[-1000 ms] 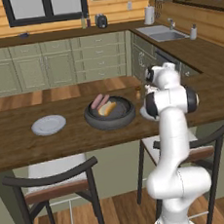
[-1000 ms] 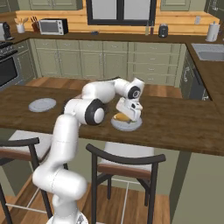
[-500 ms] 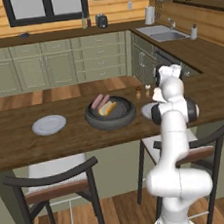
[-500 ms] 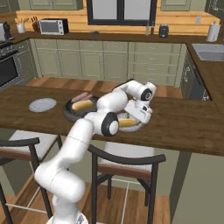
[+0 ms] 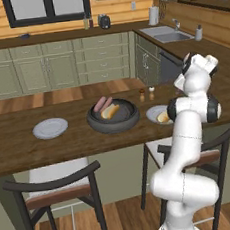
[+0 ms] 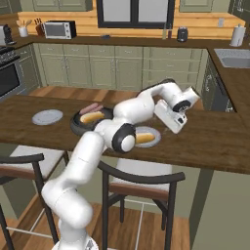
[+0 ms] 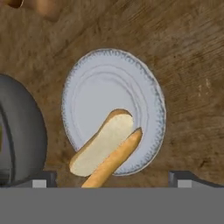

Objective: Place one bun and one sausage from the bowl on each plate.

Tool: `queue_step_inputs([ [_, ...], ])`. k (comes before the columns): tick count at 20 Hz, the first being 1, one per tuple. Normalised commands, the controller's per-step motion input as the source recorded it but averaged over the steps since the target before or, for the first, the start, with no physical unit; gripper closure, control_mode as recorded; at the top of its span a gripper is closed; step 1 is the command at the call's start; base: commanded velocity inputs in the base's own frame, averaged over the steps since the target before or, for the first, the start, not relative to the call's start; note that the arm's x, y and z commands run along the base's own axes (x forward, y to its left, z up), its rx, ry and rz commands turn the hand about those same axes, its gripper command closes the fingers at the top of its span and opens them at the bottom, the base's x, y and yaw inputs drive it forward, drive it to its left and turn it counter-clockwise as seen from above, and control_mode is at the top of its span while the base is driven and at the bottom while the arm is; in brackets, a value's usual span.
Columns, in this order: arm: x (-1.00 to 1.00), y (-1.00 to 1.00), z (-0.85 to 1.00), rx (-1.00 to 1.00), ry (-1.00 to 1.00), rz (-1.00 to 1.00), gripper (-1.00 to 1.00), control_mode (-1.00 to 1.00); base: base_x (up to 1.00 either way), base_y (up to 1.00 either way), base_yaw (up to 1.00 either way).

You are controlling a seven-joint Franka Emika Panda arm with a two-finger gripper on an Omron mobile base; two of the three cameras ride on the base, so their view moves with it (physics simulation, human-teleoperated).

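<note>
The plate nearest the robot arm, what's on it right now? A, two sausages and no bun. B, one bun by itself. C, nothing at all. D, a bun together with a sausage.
B: in the hand view, the near plate carries a pale bun with its thin orange-brown other half lying along its side.

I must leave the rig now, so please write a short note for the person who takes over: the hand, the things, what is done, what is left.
Hand: open, holding nothing, above the near plate.
Near plate, beside the bowl: one bun lies on it. The long piece against the bun is its other half.
Bowl: still holds a bun and sausages.
Far plate: bare.
Left: bring one sausage to the near plate, then one bun and one sausage to the far plate.
</note>
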Motion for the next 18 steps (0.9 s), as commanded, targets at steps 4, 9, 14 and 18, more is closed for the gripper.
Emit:
queue_step_inputs([
  [4,-1.0,1.0,-0.17,-0.32,-0.86,0.0,-1.0,-1.0,0.0,0.0,0.0],
  [9,-0.87,1.0,0.2,-0.36,-0.58,0.0,-1.0,-1.0,0.0,0.0,0.0],
  [14,-0.15,1.0,1.0,-0.11,-0.1,0.0,-1.0,-1.0,0.0,0.0,0.0],
  [18,0.01,1.0,1.0,-0.1,0.26,-0.03,-1.0,-1.0,0.0,0.0,0.0],
])
